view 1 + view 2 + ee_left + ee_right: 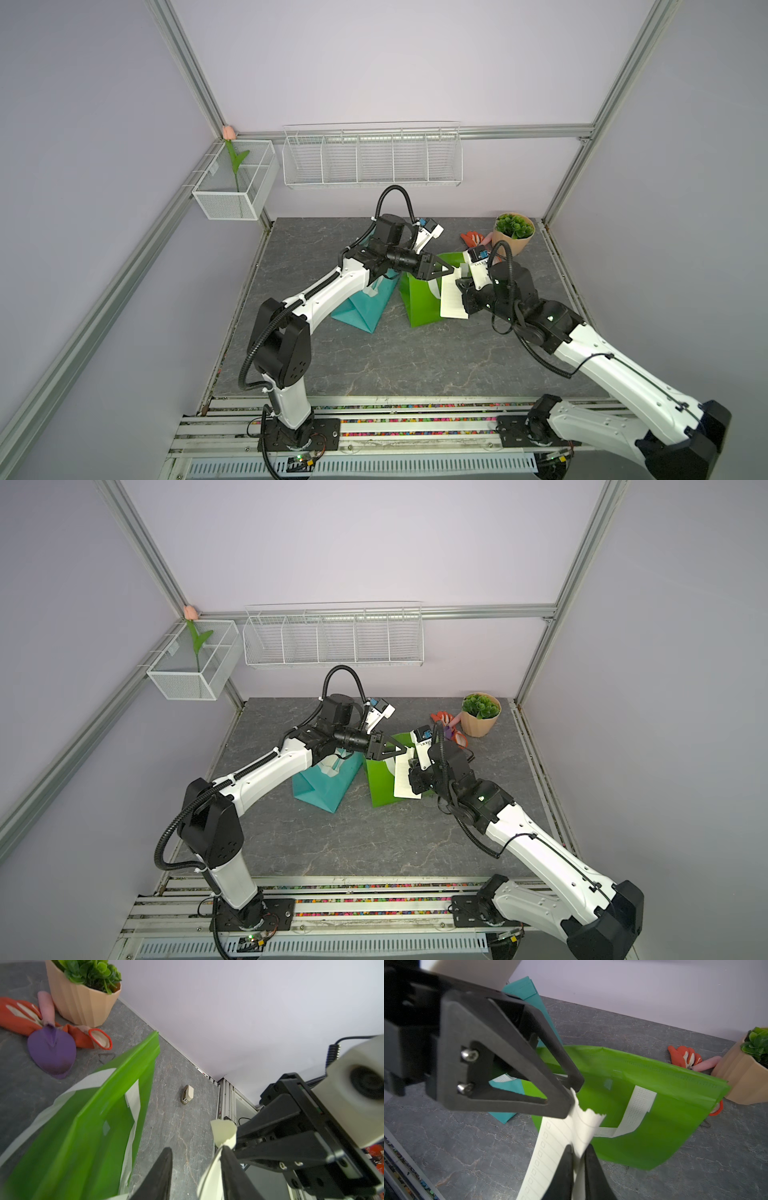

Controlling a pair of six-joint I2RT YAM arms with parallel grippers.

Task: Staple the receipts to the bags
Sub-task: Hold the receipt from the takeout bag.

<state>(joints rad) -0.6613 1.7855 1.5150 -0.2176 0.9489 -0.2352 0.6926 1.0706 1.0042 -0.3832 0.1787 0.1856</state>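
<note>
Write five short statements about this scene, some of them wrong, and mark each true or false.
1. The green bag has a white strap handle. True.
2. The right claw is shut on the receipt. True.
3. The left claw is clamped on the green bag's handle. False: its jaws stand apart about the receipt's torn end.
4. The peach plant pot lies tipped over. False: it stands upright on the tabletop.
5. A purple trowel lies beside the pot. True.
</note>
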